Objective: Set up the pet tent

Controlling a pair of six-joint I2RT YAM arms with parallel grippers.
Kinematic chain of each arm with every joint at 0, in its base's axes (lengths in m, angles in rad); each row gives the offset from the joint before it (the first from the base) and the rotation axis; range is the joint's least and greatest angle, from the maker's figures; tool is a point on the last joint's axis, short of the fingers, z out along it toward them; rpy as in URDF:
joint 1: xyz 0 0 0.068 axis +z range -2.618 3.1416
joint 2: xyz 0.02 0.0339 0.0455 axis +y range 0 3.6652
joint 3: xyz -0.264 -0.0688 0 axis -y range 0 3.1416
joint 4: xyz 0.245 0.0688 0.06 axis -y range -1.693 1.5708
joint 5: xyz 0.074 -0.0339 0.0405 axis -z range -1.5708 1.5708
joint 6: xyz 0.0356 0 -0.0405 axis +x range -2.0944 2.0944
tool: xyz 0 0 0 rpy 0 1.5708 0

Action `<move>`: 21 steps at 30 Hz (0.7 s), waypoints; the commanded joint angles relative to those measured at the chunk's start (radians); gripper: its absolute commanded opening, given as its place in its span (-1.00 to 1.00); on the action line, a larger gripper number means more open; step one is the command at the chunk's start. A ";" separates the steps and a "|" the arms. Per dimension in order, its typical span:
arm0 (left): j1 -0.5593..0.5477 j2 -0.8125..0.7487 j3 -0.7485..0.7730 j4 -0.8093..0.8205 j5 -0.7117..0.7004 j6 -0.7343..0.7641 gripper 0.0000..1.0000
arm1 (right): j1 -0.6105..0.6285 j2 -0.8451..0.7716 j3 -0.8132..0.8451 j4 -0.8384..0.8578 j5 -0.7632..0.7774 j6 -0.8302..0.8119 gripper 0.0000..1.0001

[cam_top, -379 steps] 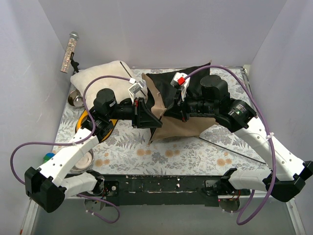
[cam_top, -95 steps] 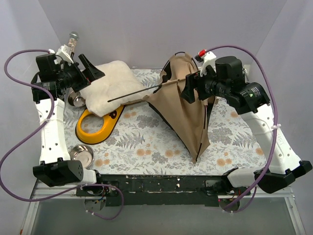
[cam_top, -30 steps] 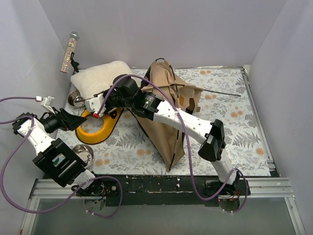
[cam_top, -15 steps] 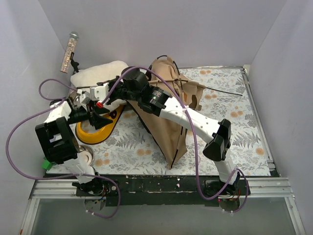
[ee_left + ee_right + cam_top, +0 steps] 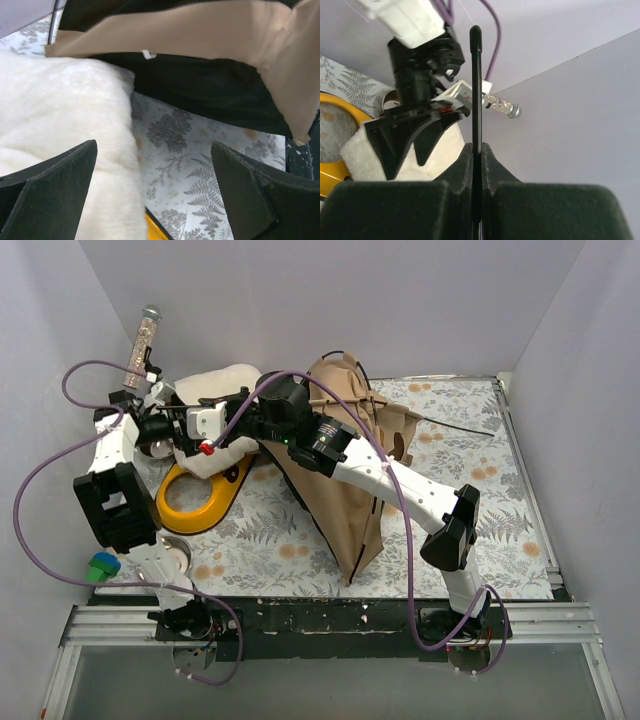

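Observation:
The pet tent [image 5: 345, 480] is a half-raised heap of tan fabric mid-table, and its dark lining [image 5: 210, 90] shows under a tan edge [image 5: 190, 30]. My right gripper [image 5: 476, 147] is shut on a thin black tent pole [image 5: 476, 85]. In the top view it [image 5: 238, 408] reaches left from the tent, over the cream cushion [image 5: 225, 380]. My left gripper [image 5: 172, 426] hangs open beside that pole's end, over the cushion's edge [image 5: 60, 110], with nothing between its fingers [image 5: 50, 185]. Another pole [image 5: 460, 426] sticks out to the right.
A yellow bowl stand [image 5: 200, 495] lies in front of the cushion, with a steel bowl [image 5: 150, 445] at the left edge. A glittery tube [image 5: 140, 345] leans in the back left corner. A green object [image 5: 100, 565] sits near my left arm's base. Walls enclose three sides.
My left arm has swung back from the yellow stand toward the cushion, and its jaws have opened wider. My right gripper has shifted far to the left and back, still holding the pole.

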 commanded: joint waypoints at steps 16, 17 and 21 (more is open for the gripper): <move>-0.197 -0.184 -0.163 0.061 0.254 0.322 0.65 | 0.006 -0.076 0.009 0.127 0.019 0.017 -0.97; -0.197 -0.120 -0.049 -0.244 0.286 0.537 0.64 | 0.008 -0.074 0.006 0.127 0.021 0.015 -0.97; -0.220 -0.102 -0.001 -0.238 0.306 0.536 0.56 | 0.005 -0.079 -0.005 0.141 0.024 0.014 -0.97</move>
